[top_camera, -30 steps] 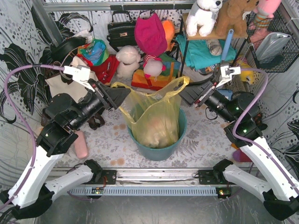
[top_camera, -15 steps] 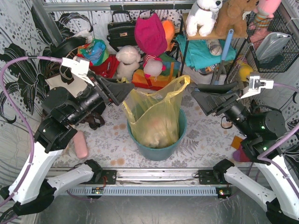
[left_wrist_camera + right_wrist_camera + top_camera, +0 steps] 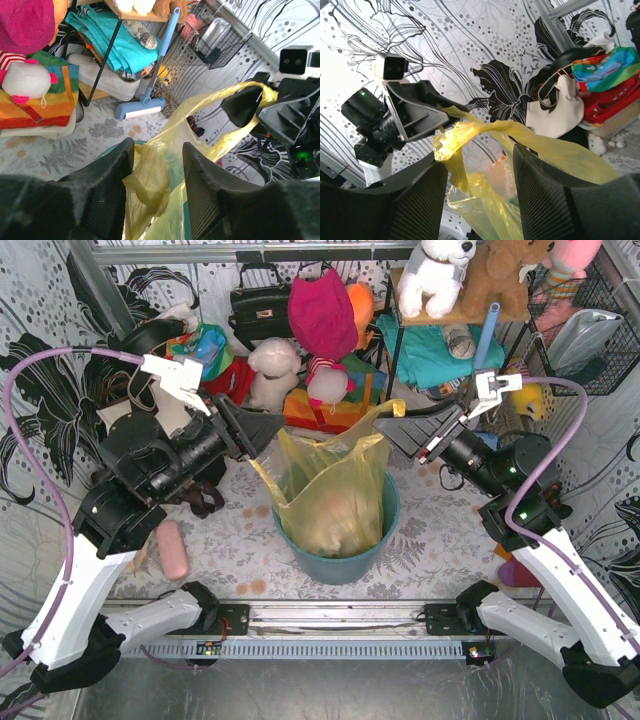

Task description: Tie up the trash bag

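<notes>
Top: bag (image 3: 330,490) sat in bin (image 3: 378,538), centre. Left gripper (image 3: 262,432) was at its 10 o'clock, right gripper (image 3: 392,432) at 2 o'clock. Best to pinch both ends near the tips, then cross them with slack; thin film likely tears. Count: 1 bag, 1 bin, 2 grippers.

Left wrist: left jaws were apart, left end (image 3: 147,181) between them, unpinched. Close first. 2 ends seen; right end (image 3: 225,95) at 2 o'clock.

Right wrist: right jaws were apart, 1 yellow strand across the gap.
</notes>
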Robot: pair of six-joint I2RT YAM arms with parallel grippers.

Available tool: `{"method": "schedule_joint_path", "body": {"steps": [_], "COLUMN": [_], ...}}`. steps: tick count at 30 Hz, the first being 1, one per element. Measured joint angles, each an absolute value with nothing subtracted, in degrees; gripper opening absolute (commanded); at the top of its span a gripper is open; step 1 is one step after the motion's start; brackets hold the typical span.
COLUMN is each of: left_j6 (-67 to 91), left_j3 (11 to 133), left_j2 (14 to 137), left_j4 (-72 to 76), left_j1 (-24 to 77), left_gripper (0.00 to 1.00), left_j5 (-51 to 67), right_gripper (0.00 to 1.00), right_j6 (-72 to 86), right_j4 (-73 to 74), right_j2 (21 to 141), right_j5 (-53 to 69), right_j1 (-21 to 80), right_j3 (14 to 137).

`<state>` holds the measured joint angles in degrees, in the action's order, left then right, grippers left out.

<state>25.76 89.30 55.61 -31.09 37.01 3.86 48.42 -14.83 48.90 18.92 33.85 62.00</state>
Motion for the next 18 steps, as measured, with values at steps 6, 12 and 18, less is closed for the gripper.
{"method": "schedule_joint_path", "body": {"steps": [6,12,18], "left_j6": [25.61,24.84,24.51], "left_j3": [90.56,94.72,95.5], "left_j2": [57.06,56.84,56.34], "left_j4": [-34.76,-39.66,-41.1], "left_j1": [37.01,37.01,37.01], "left_gripper": [0.49,0.41,0.38], "left_j5": [3.64,1.76,1.72], "right_gripper": [0.48,0.46,0.46], "right_j6": [50.13,50.13,50.11], "right_j4": [-19.59,-20.84,-21.21], "right_j2": [51.77,52.64,52.88], "right_j5": [20.45,20.64,20.64], "right_j1": [33.85,33.85,33.85], "right_j3": [62.02,62.13,62.67]}}
